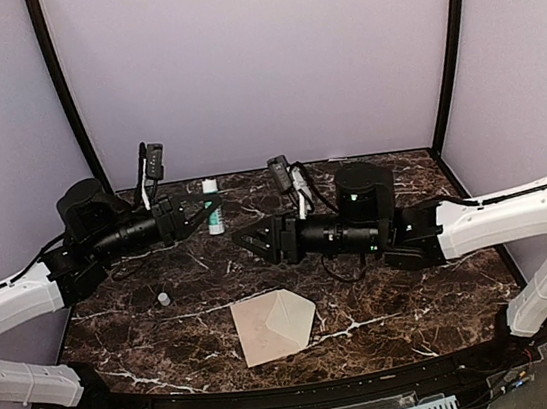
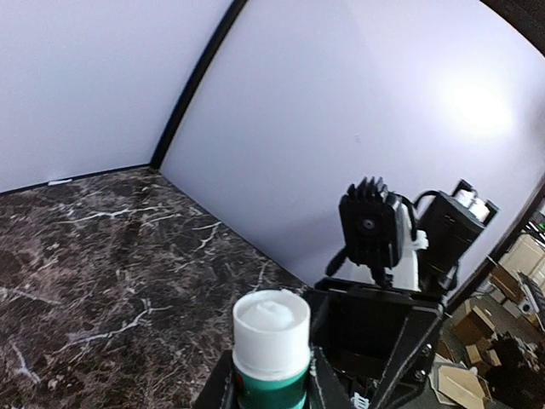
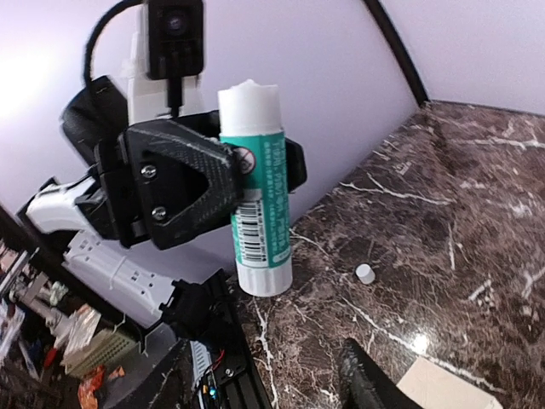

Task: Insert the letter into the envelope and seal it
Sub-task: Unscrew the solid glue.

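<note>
The envelope (image 1: 261,335) lies flat on the marble table (image 1: 417,297) near the front, its triangular flap (image 1: 296,318) open to the right. No separate letter sheet shows. My left gripper (image 1: 195,217) is shut on an upright green-and-white glue stick (image 1: 214,208), uncapped, with white glue at its top (image 2: 271,317). In the left wrist view the left gripper (image 2: 271,388) clamps its green body. My right gripper (image 1: 245,240) is open and empty, just right of the stick. In the right wrist view the stick (image 3: 258,200) stands ahead of the right gripper (image 3: 289,375), and an envelope corner (image 3: 451,388) shows.
A small white cap (image 1: 163,299) lies on the table left of the envelope, also in the right wrist view (image 3: 364,273). Lilac walls with black posts close in the back and sides. A black rail (image 1: 280,405) runs along the front edge.
</note>
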You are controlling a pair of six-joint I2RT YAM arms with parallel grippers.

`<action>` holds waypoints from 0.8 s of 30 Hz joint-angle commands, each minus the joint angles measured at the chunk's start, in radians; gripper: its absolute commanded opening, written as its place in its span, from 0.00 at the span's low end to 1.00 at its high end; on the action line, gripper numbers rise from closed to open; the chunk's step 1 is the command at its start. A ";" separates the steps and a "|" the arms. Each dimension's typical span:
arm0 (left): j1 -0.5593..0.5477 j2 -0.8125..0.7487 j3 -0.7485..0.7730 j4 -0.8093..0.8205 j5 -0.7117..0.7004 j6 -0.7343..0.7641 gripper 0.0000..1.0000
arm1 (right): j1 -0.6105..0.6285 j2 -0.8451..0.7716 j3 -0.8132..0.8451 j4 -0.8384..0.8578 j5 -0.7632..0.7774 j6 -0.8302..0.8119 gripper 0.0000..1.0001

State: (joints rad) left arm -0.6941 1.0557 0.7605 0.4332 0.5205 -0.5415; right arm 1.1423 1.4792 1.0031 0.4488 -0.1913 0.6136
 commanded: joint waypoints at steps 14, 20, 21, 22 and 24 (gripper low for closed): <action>0.001 0.055 0.029 -0.186 -0.223 0.023 0.00 | 0.062 0.259 0.353 -0.388 0.365 0.060 0.45; 0.001 0.059 0.031 -0.186 -0.215 0.022 0.00 | 0.063 0.312 0.414 -0.389 0.334 0.058 0.43; 0.001 0.060 0.032 -0.186 -0.214 0.022 0.00 | 0.063 0.317 0.420 -0.390 0.333 0.059 0.42; 0.001 0.061 0.032 -0.187 -0.213 0.023 0.00 | 0.063 0.324 0.425 -0.391 0.330 0.058 0.42; 0.001 0.063 0.034 -0.188 -0.210 0.023 0.00 | 0.063 0.336 0.434 -0.393 0.327 0.063 0.41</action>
State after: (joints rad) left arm -0.6937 1.1187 0.7643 0.2363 0.2989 -0.5179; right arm 1.1973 1.7905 1.3933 0.0494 0.1467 0.6685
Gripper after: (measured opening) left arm 0.213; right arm 0.418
